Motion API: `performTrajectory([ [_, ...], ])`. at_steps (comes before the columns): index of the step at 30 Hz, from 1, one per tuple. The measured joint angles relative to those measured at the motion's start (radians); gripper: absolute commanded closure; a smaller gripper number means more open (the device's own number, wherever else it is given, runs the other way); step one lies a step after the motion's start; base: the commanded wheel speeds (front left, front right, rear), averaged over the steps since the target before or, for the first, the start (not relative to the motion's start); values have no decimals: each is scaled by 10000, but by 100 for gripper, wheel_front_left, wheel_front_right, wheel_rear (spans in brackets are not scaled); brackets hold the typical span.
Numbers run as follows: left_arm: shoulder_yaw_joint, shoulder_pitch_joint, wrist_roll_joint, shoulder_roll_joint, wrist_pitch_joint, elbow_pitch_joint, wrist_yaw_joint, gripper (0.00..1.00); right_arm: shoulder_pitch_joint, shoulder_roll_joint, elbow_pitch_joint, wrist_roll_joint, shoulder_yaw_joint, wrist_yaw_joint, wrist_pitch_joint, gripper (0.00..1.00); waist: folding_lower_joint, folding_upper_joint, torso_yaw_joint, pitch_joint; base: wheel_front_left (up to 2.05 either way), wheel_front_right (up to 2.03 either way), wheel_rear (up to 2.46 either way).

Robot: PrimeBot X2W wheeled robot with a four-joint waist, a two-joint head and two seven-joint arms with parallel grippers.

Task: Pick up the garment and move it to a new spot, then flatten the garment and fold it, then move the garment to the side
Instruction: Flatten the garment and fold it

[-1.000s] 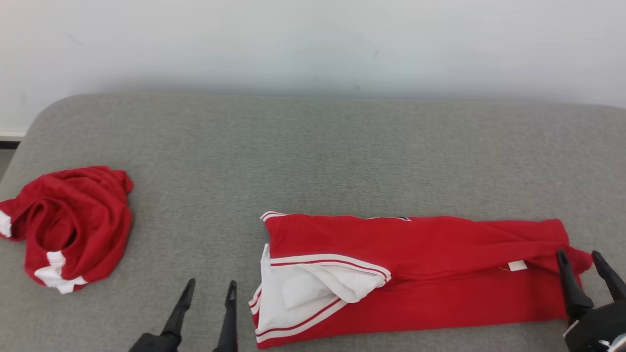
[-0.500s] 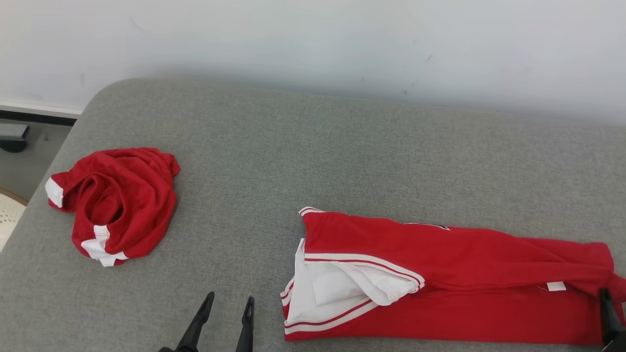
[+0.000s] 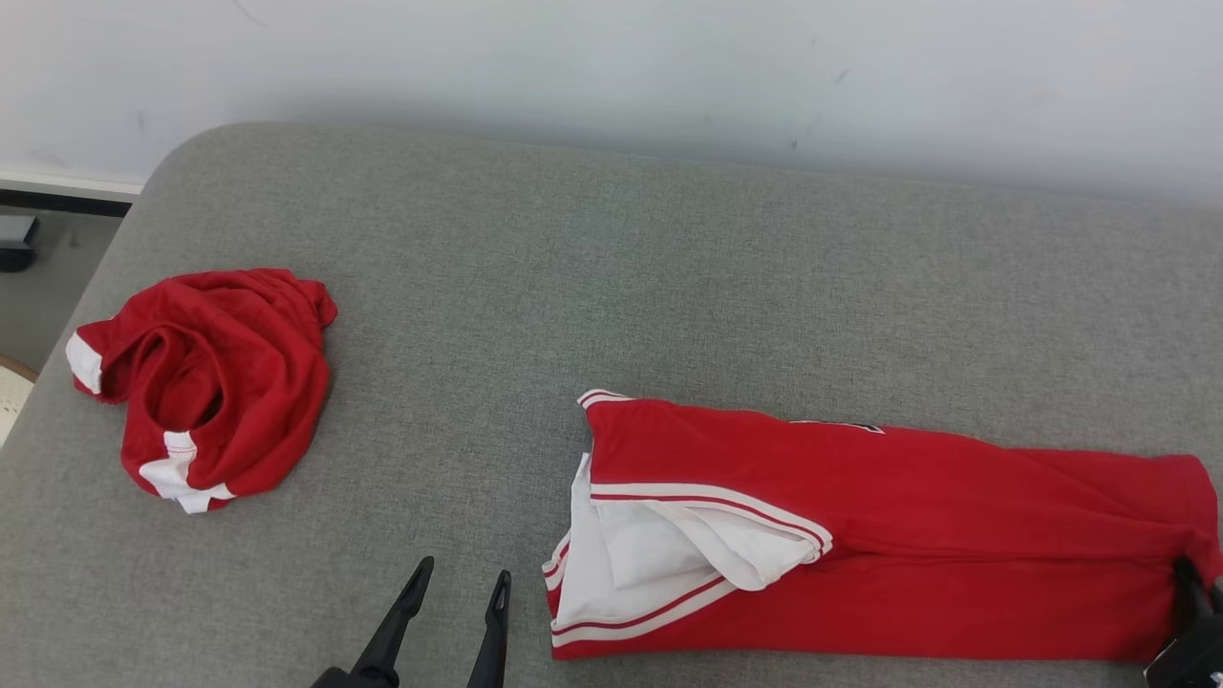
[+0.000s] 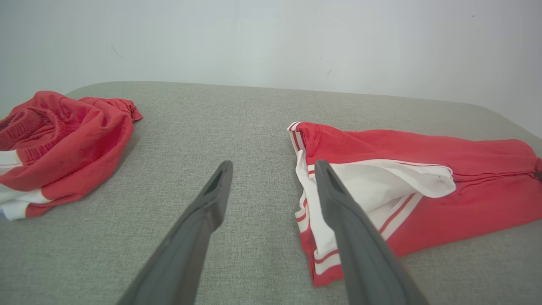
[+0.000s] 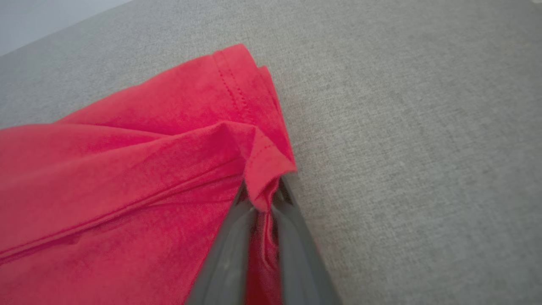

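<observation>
A red garment [image 3: 908, 535] with white striped trim lies folded into a long band on the grey padded surface [image 3: 611, 287]. Its white lining shows at the left end [image 3: 659, 564]. My right gripper [image 5: 261, 203] is shut on a bunched corner at the garment's right end [image 5: 262, 161]; in the head view it sits at the lower right edge [image 3: 1190, 588]. My left gripper [image 3: 462, 570] is open and holds nothing, just left of the garment's trimmed end [image 4: 423, 169], with its fingers [image 4: 211, 199] apart above bare fabric.
A second red garment [image 3: 210, 382] with white cuffs lies crumpled at the left [image 4: 59, 140]. The surface's rounded left edge drops to the floor [image 3: 38, 258]. A white wall [image 3: 611, 67] runs along the back. Bare grey surface lies between the two garments and behind them.
The head camera has turned, so the whole picture has shifted and my right gripper now sits at the frame's edge. Its fingers stood apart over the garment's end a second ago.
</observation>
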Motion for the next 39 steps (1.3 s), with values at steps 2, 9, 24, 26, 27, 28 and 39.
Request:
performTrajectory([
  [2,12,-15,12,-48,0,-4,0,0,-38,-6,13,90,174,2,-6,100,0,0,-12,21,0,0,0],
  [9,163,-16,100,-174,0,-10,38,0,-120,-451,-35,301,399,12,-393,100,0,1,-193,41,0,0,0],
  [24,280,-10,257,-265,0,119,-115,0,-498,-2194,-1632,182,376,0,247,100,1,1,-760,102,0,0,0],
  [26,282,-16,251,-299,0,176,-115,0,-326,-2173,-2458,311,621,0,447,100,1,1,-785,78,0,0,0],
  [27,295,-25,240,-320,0,196,-115,0,-182,-2157,-2901,393,715,0,552,100,1,1,-792,63,0,0,0],
  [28,307,-34,224,-334,0,207,-115,0,-21,-2134,-3350,477,821,0,681,100,0,1,-797,49,0,0,0],
  [39,328,-106,186,-485,0,374,-251,0,1035,-1256,-8107,1143,1691,-2,2449,100,0,1,-652,54,0,0,0],
])
